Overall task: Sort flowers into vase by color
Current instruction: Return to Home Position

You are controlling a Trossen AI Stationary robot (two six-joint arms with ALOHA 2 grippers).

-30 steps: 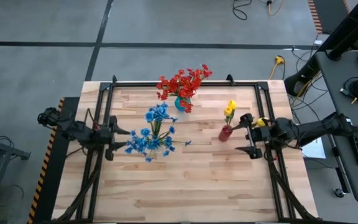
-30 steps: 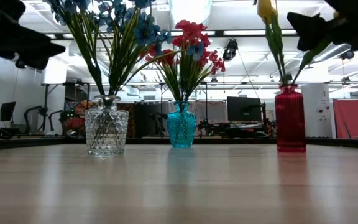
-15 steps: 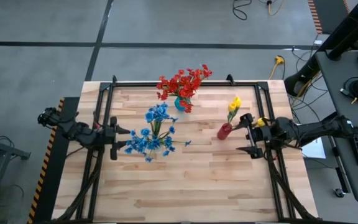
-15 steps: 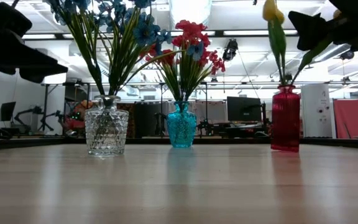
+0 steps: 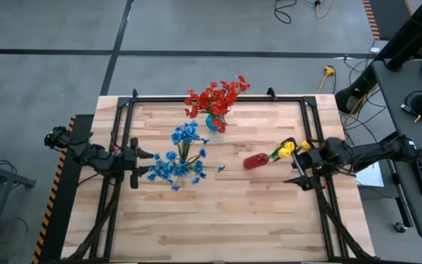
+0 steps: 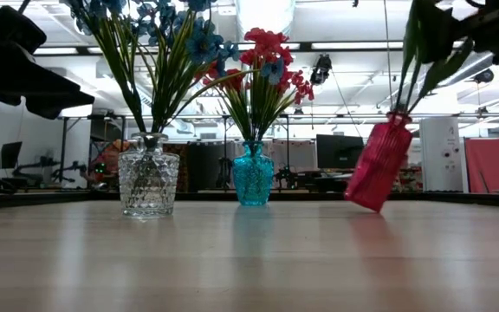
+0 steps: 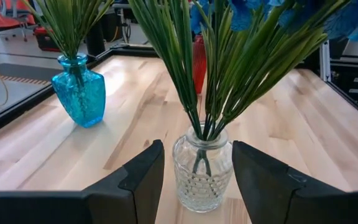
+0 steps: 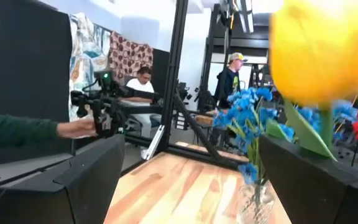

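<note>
The red vase point(image 5: 255, 160) with the yellow flowers point(image 5: 284, 150) is tipped. In the low view the red vase point(image 6: 377, 165) leans with its neck toward the table's right, on its lower edge. My right gripper point(image 5: 297, 161) is open right at the yellow heads, which fill the upper right of its wrist view point(image 8: 322, 50). My left gripper point(image 5: 139, 163) is open at the table's left. Its fingers point(image 7: 142, 180) stand short of the clear vase point(image 7: 202, 171), which holds the blue flowers point(image 5: 178, 158). The red flowers point(image 5: 215, 95) stand in the teal vase point(image 6: 253, 178). My right gripper is open, with the yellow flowers' stalks just below the heads point(image 8: 309, 134) lying by one finger point(image 8: 316, 186). The big yellow head hides that spot, so I cannot tell whether the finger touches the stalks. The red vase rests tilted below them.
A black frame rail point(image 5: 218, 99) runs along the table's far edge, with posts at both sides. Bare wood point(image 5: 226, 220) fills the near half. Beyond the table, the right wrist view shows people point(image 8: 143, 78) and a green sleeve point(image 8: 17, 127).
The red vase stood upright a second ago. It has tipped, with its neck and the yellow heads swinging toward my right gripper and its base sliding toward the table's left. My left gripper has sunk a little.
</note>
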